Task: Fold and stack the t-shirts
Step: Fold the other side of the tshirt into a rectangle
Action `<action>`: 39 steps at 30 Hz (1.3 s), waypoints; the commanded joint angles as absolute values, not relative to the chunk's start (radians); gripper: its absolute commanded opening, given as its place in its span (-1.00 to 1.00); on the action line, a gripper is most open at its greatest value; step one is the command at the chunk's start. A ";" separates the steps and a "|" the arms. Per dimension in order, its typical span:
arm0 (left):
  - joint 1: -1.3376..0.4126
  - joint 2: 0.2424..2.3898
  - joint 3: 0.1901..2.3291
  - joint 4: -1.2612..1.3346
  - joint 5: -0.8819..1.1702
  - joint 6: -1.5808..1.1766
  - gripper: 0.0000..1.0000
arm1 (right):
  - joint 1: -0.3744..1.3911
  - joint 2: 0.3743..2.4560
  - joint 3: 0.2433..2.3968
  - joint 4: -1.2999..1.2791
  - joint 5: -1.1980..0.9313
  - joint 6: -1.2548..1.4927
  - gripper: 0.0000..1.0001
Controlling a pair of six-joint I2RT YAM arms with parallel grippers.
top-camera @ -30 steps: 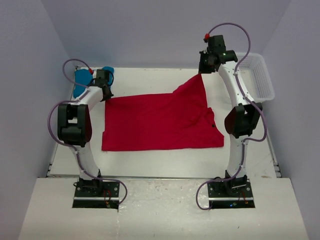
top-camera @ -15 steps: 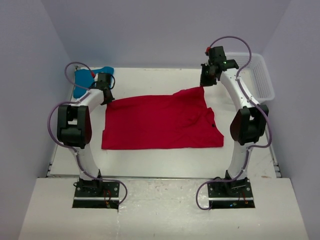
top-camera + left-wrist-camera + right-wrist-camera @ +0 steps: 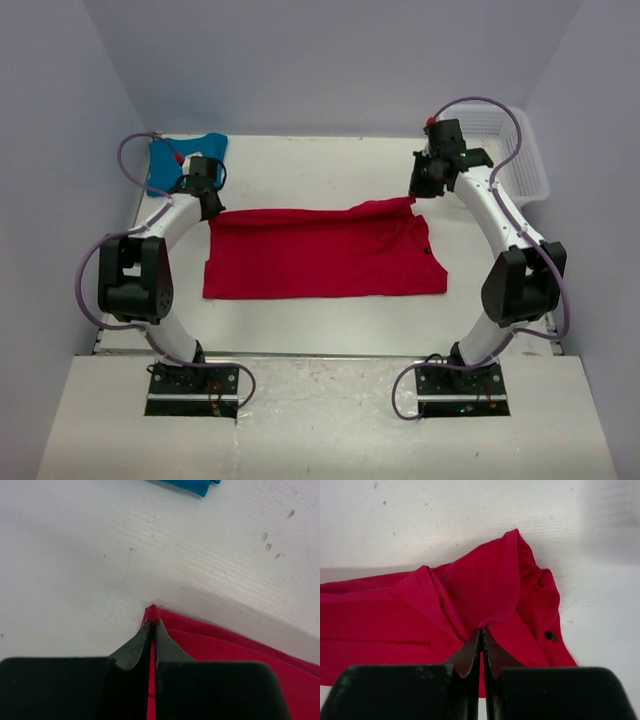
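Left gripper (image 3: 207,206) clamped on the far-left corner of the red t-shirt (image 3: 320,255), low at the table (image 3: 300,165). Just behind it, teal t-shirt (image 3: 165,160) folded flat at the table's far-left corner. Red t-shirt lies spread mid-table between the arms, far-right part rumpled. Right gripper (image 3: 417,192) pinched tight on that rumpled fold. White basket (image 3: 525,150) far right, clear of the cloth.

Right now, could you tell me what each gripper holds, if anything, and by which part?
Both grip the red t-shirt: the left gripper its far left corner, the right gripper its far right edge.
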State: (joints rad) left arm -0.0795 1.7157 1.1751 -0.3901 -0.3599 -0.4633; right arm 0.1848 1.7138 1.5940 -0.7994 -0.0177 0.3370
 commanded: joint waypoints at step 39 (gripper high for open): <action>-0.126 1.379 0.763 -0.365 -0.482 -0.695 -0.69 | 0.196 1.378 1.062 -0.652 0.083 0.479 -1.00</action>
